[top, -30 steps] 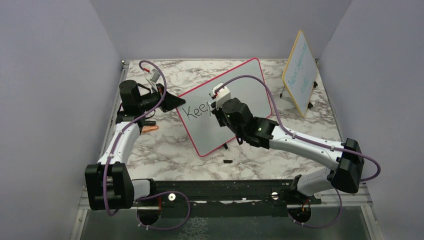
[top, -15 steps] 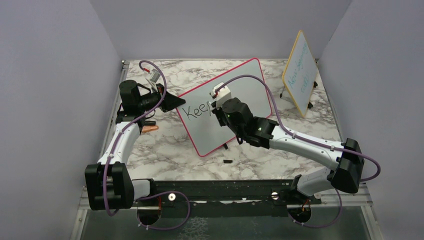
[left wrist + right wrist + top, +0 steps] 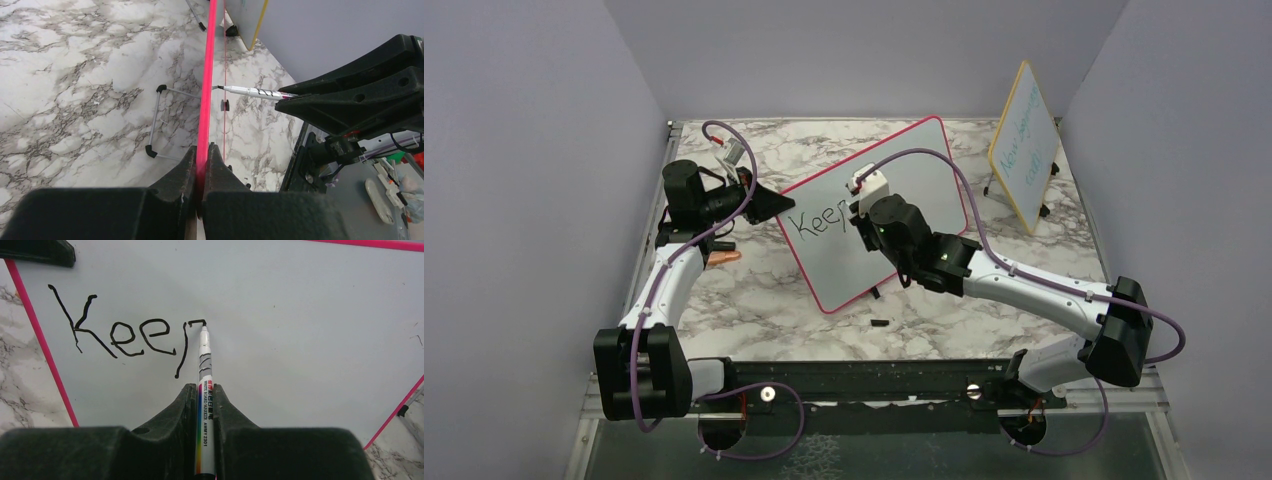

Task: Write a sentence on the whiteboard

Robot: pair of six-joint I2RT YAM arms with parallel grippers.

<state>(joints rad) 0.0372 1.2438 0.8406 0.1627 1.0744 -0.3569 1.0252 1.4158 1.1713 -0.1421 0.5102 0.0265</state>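
The whiteboard [image 3: 894, 180] with its pink-red frame stands tilted mid-table. My left gripper [image 3: 776, 203] is shut on its left frame edge [image 3: 205, 100]. My right gripper [image 3: 862, 222] is shut on a white marker [image 3: 205, 390], its tip touching the board [image 3: 325, 315]. The sentence [image 3: 130, 337] reads "Kee" in black, with a partly drawn "p": a stem and a short top stroke ending at the marker tip. In the left wrist view the marker [image 3: 252, 92] meets the board edge-on from the right.
A smaller yellow-framed board [image 3: 1024, 140] with teal writing stands at the back right. A small black piece [image 3: 879, 323] lies on the marble table [image 3: 944, 330] in front of the whiteboard. The board's wire stand [image 3: 155, 120] rests behind it. An orange object [image 3: 722, 258] lies by the left arm.
The right gripper has moved the marker slightly up and right on the board, adding the top stroke of the "p". The left arm and board have not moved.
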